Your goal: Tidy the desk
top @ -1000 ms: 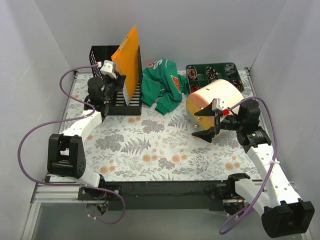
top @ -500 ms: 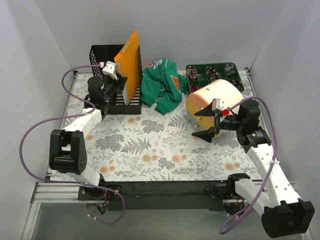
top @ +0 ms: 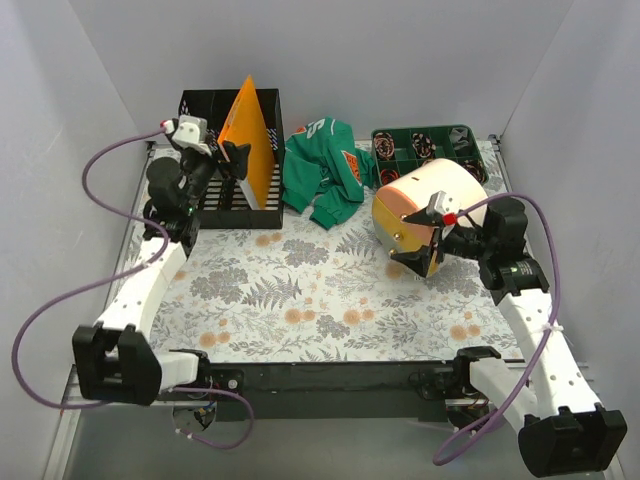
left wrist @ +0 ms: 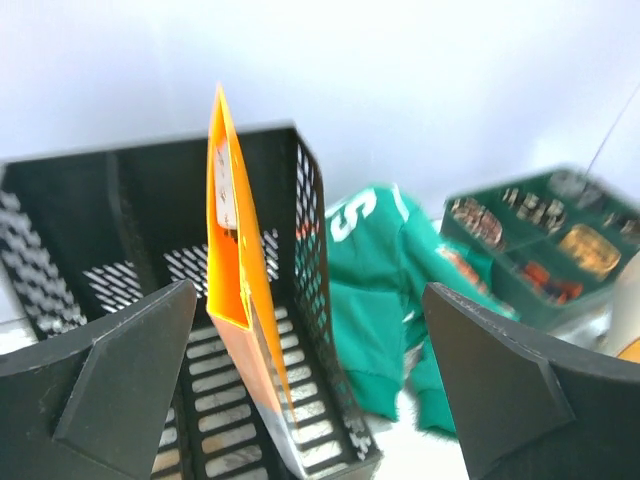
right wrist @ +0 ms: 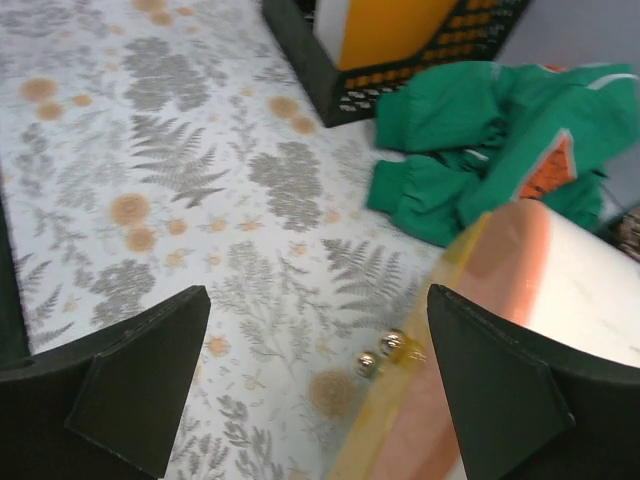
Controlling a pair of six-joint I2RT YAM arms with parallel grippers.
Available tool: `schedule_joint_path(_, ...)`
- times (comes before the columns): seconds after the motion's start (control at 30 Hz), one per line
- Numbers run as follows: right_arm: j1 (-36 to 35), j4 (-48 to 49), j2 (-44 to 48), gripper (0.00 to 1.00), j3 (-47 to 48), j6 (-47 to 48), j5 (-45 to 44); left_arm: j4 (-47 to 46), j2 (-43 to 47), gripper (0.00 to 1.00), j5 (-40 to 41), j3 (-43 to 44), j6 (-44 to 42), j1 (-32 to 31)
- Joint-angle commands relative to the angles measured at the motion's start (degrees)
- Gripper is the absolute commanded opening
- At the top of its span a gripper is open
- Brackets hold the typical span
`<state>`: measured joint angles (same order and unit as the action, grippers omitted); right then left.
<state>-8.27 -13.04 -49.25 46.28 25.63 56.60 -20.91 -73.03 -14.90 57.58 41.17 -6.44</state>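
The desk [top: 300, 290] has a white cover with grey ferns and orange flowers. An orange folder [top: 250, 140] stands on edge inside a black mesh file rack [top: 205, 105] at the back left. My left gripper [top: 228, 160] hovers just left of the folder, open and holding nothing. In the left wrist view the folder [left wrist: 235, 290] stands apart from the left gripper [left wrist: 310, 290]. A cream and pink drum-shaped box lies at the right. My right gripper [top: 422, 235] is open at its front, near the gold knobs [right wrist: 385, 350].
A crumpled green jersey [top: 325, 170] lies between the rack and a green compartment tray [top: 425, 140] of small items at the back right. White walls close in the back and both sides. A black rim [top: 330, 375] runs along the near edge.
My left gripper has opened, let go of the orange folder and drawn back to the left. The folder has sunk lower into the rack. My right gripper has edged closer to the drum-shaped box.
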Motion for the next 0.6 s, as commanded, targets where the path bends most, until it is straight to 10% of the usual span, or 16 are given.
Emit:
schedule_joint_path(0.0, 0.63, -6.64, 1.97, 0.99, 10.83, -0.57, -24.82, 12.27, 13.76, 0.98, 4.96, 1.66, 6.01, 0.28)
schedule_joint_path(0.17, 0.71, -11.57, 4.25, 0.98, 19.28, -6.36, -50.57, 24.32, 23.28, 0.98, -1.97, 0.34, 16.13, 0.37)
schedule_joint_path(0.57, 2.29, -12.36, 12.08, 0.98, 20.07, -13.05, -72.75, 45.50, 41.83, 0.98, 1.27, -0.72, 18.77, 0.37)
